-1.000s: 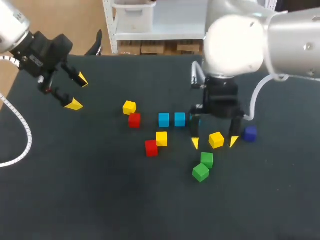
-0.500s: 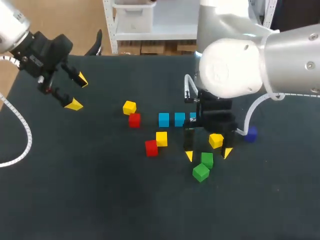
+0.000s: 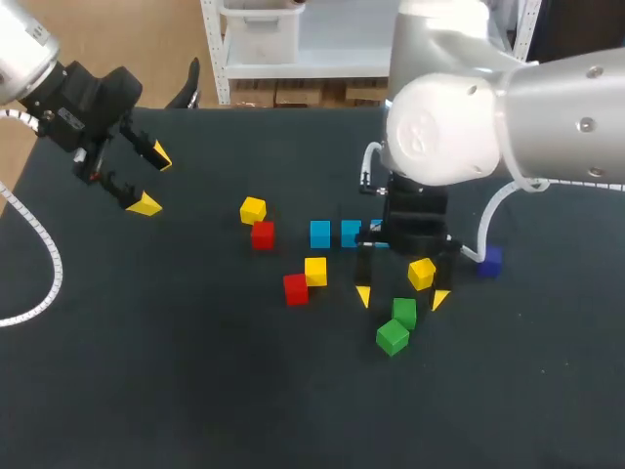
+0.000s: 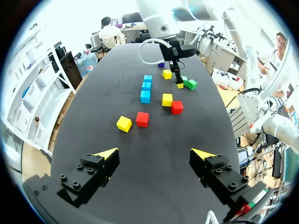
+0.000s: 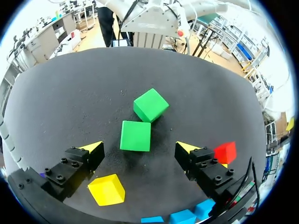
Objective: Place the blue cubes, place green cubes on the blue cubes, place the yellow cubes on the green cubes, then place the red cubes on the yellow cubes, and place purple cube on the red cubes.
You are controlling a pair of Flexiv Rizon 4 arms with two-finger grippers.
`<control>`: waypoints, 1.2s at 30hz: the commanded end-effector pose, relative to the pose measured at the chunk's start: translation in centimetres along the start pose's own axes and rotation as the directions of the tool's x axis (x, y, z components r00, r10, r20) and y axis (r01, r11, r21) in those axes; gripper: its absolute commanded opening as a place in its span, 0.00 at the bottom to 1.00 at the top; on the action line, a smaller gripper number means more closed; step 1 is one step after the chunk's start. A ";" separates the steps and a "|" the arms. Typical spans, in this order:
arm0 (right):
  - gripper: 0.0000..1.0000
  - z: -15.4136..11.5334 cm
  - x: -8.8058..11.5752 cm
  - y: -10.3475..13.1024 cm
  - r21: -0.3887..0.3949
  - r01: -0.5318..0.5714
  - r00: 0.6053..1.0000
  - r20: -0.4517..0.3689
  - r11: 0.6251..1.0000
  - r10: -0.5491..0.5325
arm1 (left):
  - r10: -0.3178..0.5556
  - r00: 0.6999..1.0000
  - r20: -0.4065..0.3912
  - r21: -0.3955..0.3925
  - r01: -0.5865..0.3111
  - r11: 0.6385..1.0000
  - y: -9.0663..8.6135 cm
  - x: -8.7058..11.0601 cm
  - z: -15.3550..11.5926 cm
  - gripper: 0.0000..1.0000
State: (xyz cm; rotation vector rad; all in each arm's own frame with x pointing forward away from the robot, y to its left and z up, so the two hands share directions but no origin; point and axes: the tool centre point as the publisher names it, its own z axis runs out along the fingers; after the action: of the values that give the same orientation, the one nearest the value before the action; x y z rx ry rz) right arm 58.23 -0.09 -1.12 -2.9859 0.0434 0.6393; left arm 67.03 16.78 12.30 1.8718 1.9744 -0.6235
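The right claw [image 5: 138, 148] is spread wide, fingers either side of a green cube [image 5: 135, 136] without touching it. A second green cube [image 5: 150, 105] lies just beyond that cube and a yellow cube [image 5: 107, 189] near it. The left claw [image 3: 153, 181], also spread, hangs well apart.

Robotics lab, judging by left arm [image 3: 24, 54] and right arm [image 3: 449, 127] over a black surface [image 3: 195, 381] scattered with coloured cubes [image 3: 319, 234].

The table [image 3: 176, 371] was a plain dark charcoal. On it sat light blue cubes [image 3: 319, 234], two green cubes [image 3: 404, 312], three yellow cubes [image 3: 253, 209], two red cubes [image 3: 262, 234] and one purple cube [image 3: 489, 260]. The left gripper [image 3: 152, 181] and right gripper [image 3: 401, 297] were black with yellow tips. The right arm [image 3: 459, 117] was silvery white.
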 end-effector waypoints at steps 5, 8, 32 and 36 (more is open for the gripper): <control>1.00 -0.2 -0.1 0.0 -0.031 -0.046 0.999 0.025 0.998 0.047 | 0.003 1.000 0.003 -0.002 -0.003 1.000 0.0 0.1 0.0 1.00; 1.00 -0.3 -0.3 0.2 -0.037 -0.056 0.998 0.035 0.998 0.057 | 0.003 1.000 0.003 -0.002 -0.003 1.000 0.0 0.1 0.0 1.00; 0.59 0.4 -0.9 0.7 -0.054 -0.134 0.987 0.085 0.990 0.138 | 0.003 1.000 0.003 -0.002 -0.003 1.000 0.0 0.1 0.0 1.00; 0.50 0.4 -1.0 0.4 -0.057 -0.131 0.987 0.086 0.990 0.136 | 0.003 1.000 0.003 -0.002 -0.003 1.000 0.0 0.1 0.0 1.00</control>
State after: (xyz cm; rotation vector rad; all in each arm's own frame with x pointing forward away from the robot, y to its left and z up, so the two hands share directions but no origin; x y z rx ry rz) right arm 57.00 -0.71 -1.11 -3.0162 0.2277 0.7950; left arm 67.03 16.77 12.31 1.8718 1.9746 -0.6233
